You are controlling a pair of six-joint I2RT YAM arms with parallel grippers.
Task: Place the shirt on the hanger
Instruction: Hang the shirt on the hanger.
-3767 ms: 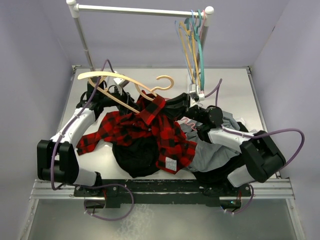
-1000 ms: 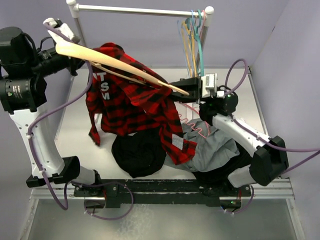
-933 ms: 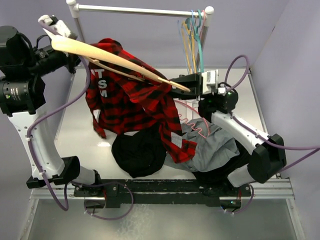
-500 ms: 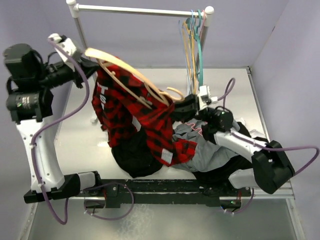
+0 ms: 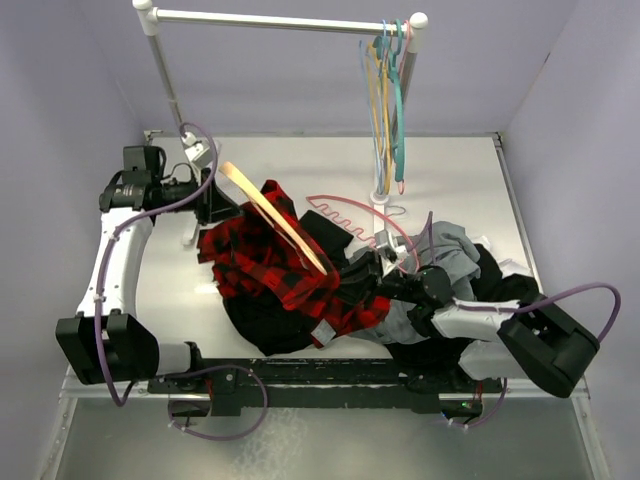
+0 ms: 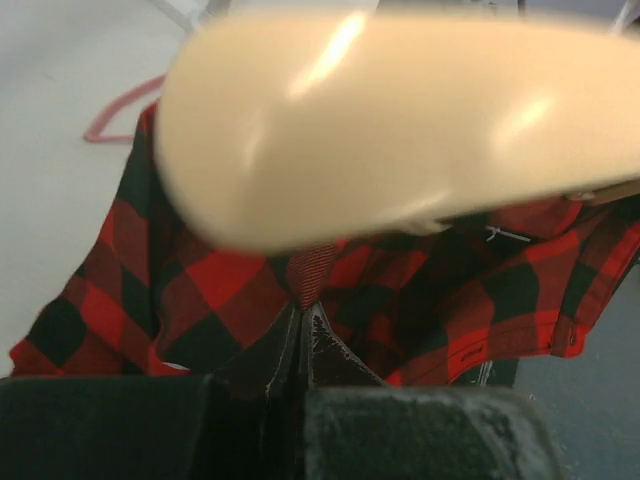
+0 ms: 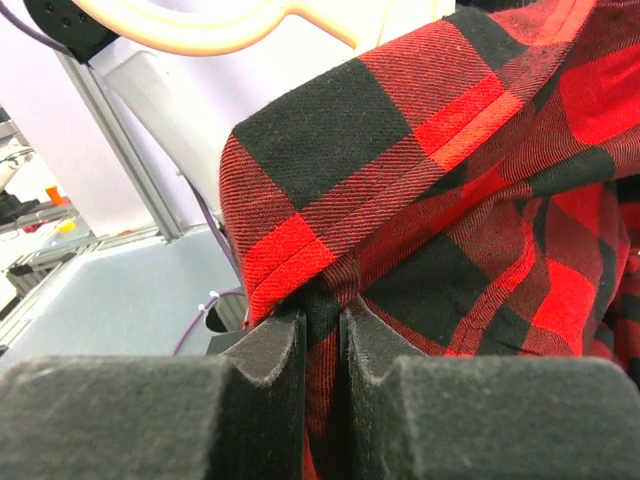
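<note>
The red-and-black plaid shirt point(image 5: 262, 262) is held up bunched above the table's middle left, over a black garment point(image 5: 262, 322). The pale tan hanger point(image 5: 275, 215) slants across it, from beside my left gripper down to the right. My left gripper point(image 5: 215, 203) is at the shirt's far left edge, shut on a thin pinch of plaid point(image 6: 230, 290). In the left wrist view the hanger point(image 6: 400, 120) fills the top, blurred. My right gripper point(image 5: 362, 285) is at the shirt's right edge, shut on a fold of it point(image 7: 450, 200), with the hanger's curve point(image 7: 200, 25) above.
A pink hanger with a wavy bar point(image 5: 350, 212) lies behind the shirt. A grey garment point(image 5: 452, 248) and black cloth are piled at the right under the right arm. The rail point(image 5: 280, 20) at the back carries several hangers point(image 5: 388, 100) at its right end.
Both arms have come down from high above the table, lowering shirt and hanger toward the pile. The left gripper dropped to the table's left. The right gripper moved nearer and closed a little.
</note>
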